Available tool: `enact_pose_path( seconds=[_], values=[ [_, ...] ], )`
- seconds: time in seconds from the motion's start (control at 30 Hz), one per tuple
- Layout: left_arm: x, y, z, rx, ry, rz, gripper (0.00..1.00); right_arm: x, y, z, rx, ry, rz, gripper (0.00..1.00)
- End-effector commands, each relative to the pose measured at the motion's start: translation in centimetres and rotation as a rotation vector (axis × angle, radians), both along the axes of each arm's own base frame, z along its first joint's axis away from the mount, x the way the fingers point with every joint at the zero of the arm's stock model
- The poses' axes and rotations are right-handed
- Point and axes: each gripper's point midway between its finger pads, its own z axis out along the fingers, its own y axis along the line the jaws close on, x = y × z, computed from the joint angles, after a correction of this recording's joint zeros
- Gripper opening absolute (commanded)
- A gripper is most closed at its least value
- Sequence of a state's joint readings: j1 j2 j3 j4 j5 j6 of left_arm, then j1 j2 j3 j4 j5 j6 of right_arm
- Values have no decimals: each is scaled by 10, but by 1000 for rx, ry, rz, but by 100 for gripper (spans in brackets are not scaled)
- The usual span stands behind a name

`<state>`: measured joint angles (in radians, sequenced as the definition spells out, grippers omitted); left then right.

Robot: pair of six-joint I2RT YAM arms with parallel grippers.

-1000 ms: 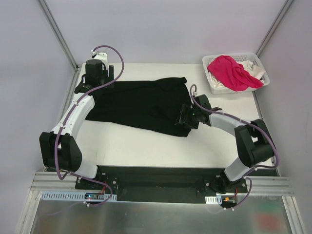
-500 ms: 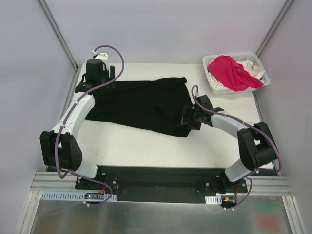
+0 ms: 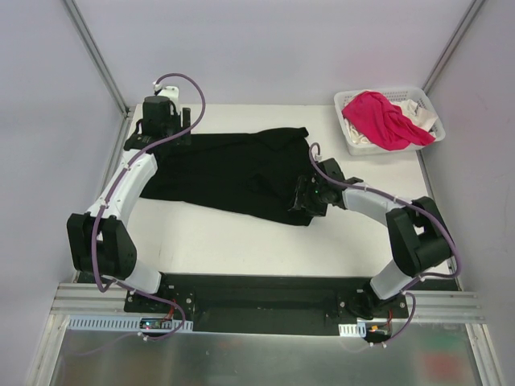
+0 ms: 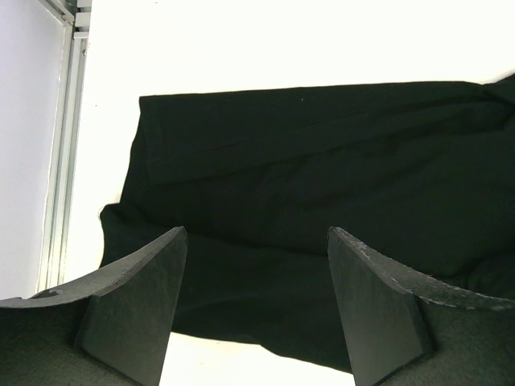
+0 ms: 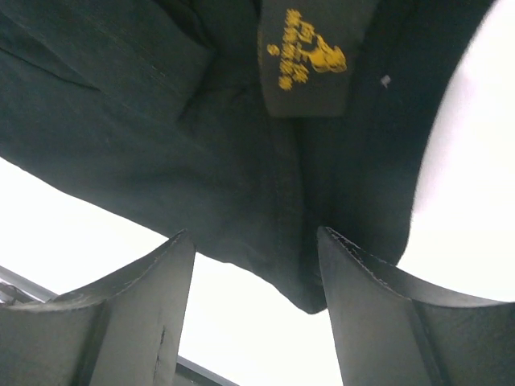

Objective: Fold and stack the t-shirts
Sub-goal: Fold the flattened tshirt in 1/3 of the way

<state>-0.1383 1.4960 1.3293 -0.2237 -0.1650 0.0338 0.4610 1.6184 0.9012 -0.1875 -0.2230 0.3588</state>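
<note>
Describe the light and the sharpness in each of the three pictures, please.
Top external: even, soft light, sharp all over, but the black t-shirt shows little detail. Left wrist: the table is burnt out to pure white; the shirt is sharp. Right wrist: the same white glare, and the yellow label is a little blurred.

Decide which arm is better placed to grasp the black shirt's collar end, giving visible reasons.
Right, most likely. The right tool hangs open over the yellow neck label of the black shirt; the left tool, also open, hovers at the opposite edge.
</note>
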Motion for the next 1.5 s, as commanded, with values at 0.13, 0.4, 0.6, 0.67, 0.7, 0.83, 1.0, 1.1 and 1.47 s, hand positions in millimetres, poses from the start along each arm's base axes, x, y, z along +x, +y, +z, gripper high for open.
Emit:
enact_pose_path(
  seconds=[0.13, 0.4, 0.6, 0.67, 0.7, 0.83, 1.0, 1.1, 1.47],
  values=[
    [6, -4, 16, -5, -37, -9, 70, -5, -11, 11, 4, -23, -38, 58],
    [4, 1, 23, 17, -53, 6, 70, 3, -12, 18, 0, -43, -44, 16],
    [6, 1, 24, 18, -56, 5, 70, -1, -11, 10, 2, -16, -40, 17],
    [7, 1, 26, 18, -60, 3, 70, -2, -11, 8, 1, -8, -44, 17],
    [7, 1, 25, 20, -57, 4, 70, -3, -10, 7, 3, -4, -40, 18],
    [10, 1, 32, 19, -71, 7, 70, -1, -10, 7, 2, 4, -48, 16],
    [10, 7, 41, 51, -86, 19, 70, -2, -11, 2, -8, 27, -59, 1],
    [9, 13, 43, 79, -89, 36, 70, 0, -10, 2, -9, 29, -69, 1],
    [9, 9, 41, 67, -85, 24, 70, 3, -37, 0, -53, 11, -143, 1]
  ],
)
